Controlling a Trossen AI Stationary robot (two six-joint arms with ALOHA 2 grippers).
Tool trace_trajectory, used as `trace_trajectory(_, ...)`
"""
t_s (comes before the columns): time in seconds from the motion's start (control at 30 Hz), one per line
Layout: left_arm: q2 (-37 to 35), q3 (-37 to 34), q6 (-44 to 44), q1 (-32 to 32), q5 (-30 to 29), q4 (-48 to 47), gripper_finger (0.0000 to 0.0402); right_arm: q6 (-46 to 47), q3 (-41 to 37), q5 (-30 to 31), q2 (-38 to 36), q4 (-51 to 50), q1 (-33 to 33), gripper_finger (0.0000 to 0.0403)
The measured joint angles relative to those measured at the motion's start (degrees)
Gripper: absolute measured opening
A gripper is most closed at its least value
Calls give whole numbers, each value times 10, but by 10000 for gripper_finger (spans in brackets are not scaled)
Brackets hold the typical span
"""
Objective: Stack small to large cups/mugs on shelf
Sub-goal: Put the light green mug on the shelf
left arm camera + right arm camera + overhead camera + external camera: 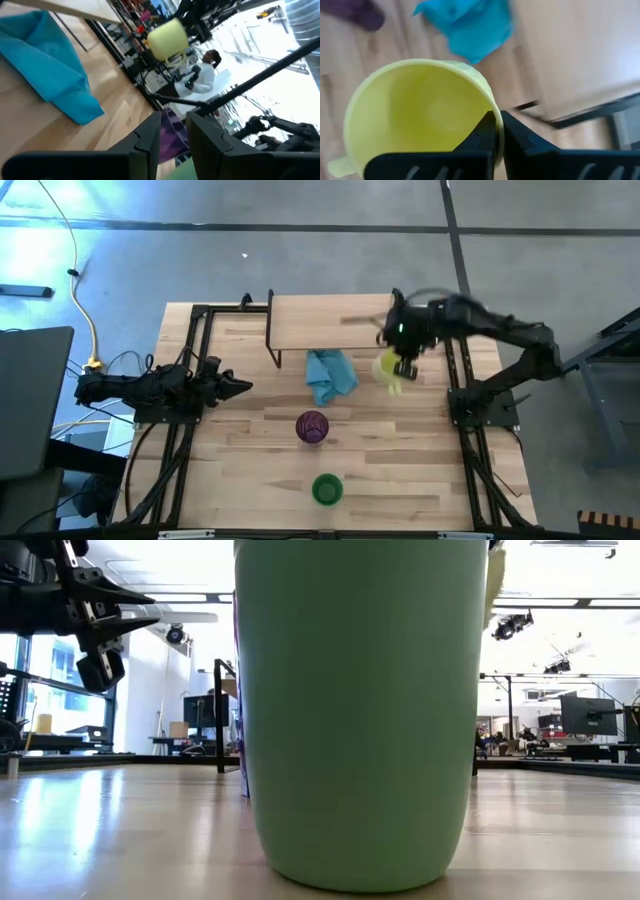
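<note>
High view: right tool (404, 367) pinches the yellow-green mug's (388, 370) rim, lifted beside the shelf (330, 322); left tool (240, 387) waits partly open, holding nothing, near the blue cloth (330, 375).

Grey floor (300, 240), bright windows (40, 670), monitors (588, 716)

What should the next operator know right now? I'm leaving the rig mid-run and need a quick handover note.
Right gripper: shut on the yellow-green mug rim, mug lifted beside the shelf.
Left gripper: holds nothing, waiting at the table's left side.
Purple tumbler and green cup stand on the table; blue cloth lies by the shelf.
Done: mug picked up. Nothing visible on the shelf.
Left: place the mug, then the other cups.
</note>
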Motion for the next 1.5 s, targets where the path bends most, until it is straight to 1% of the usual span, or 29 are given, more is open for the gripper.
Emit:
trace_trajectory(0.13,0,0,-10,0,-5,1,83,-89,101,2,34,-45,-80,0)
trace_trajectory(0.3,0,0,-12,0,-4,1,83,-179,209,-1,103,-74,-171,0)
trace_trajectory(0.43,0,0,-12,0,-10,1,83,-237,269,-15,167,-84,-221,0)
trace_trajectory(0.53,0,0,-13,0,-12,2,83,-265,295,-32,208,-84,-251,0)
trace_trajectory(0.73,0,0,-15,0,-12,2,83,-293,302,-63,270,-84,-297,0)
trace_trajectory(0.83,0,0,-15,0,-12,2,83,-304,302,-69,283,-84,-313,0)
trace_trajectory(1.0,0,0,-15,0,-12,2,83,-297,302,-105,295,-69,-332,0)
trace_trajectory(1.27,0,0,-11,0,-15,2,83,-282,302,-133,297,-27,-329,0)
trace_trajectory(1.5,0,0,-8,0,-15,2,83,-278,302,-124,316,-35,-326,0)
